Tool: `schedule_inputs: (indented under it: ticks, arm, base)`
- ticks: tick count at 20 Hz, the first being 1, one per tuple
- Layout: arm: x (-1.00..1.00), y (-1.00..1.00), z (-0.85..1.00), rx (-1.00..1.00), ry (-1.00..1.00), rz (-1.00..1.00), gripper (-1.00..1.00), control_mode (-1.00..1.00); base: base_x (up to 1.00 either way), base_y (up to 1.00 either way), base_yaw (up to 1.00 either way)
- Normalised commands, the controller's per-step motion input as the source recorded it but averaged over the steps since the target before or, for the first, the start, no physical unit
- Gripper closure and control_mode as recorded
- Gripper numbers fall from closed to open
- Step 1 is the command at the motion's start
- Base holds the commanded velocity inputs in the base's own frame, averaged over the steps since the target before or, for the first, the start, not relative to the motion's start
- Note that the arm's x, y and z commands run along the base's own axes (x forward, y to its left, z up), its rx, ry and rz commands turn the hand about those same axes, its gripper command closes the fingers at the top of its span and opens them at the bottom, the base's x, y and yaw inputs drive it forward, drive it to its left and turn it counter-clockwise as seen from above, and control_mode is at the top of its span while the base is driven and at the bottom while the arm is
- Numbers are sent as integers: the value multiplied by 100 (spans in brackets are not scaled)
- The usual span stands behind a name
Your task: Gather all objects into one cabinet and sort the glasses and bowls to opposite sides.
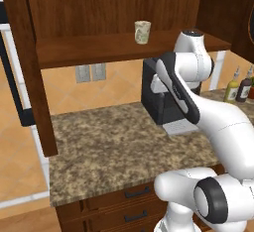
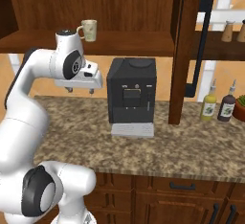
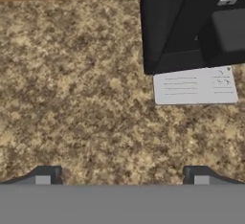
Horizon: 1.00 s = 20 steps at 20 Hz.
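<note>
The gripper [image 2: 80,90] hangs above the granite counter [image 1: 114,146], its fingers spread apart and holding nothing, just left of the black coffee machine [image 2: 131,94]. One cream speckled mug [image 1: 142,32] stands upright on the cabinet shelf [image 1: 89,50], near its front edge.

A speckled brown granite bench [image 1: 109,146] runs under warm orange wall tiles [image 1: 119,85] — below it, reddish wood drawers [image 2: 182,189] with dark handles; a black coffee machine [image 2: 131,94] stands against the wall.

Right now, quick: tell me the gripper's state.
Gripper: open, holding nothing; its tips stand wide apart above the bare counter, beside the coffee machine.
</note>
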Motion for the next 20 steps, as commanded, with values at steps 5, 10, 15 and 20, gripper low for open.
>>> schedule_inputs:
  ticks: [5,10,15,20]
  arm:
    - [0,32,47,-6,-8,0,-100,-100]
    - [0,47,34,-8,-12,0,-100,-100]
    - [0,34,27,0,-29,-4,-100,-100]
    - [3,30,33,0,-37,-9,-100,-100]
  base:
    - [0,0,0]
    - [0,0,0]
    - [0,0,0]
    - [0,0,0]
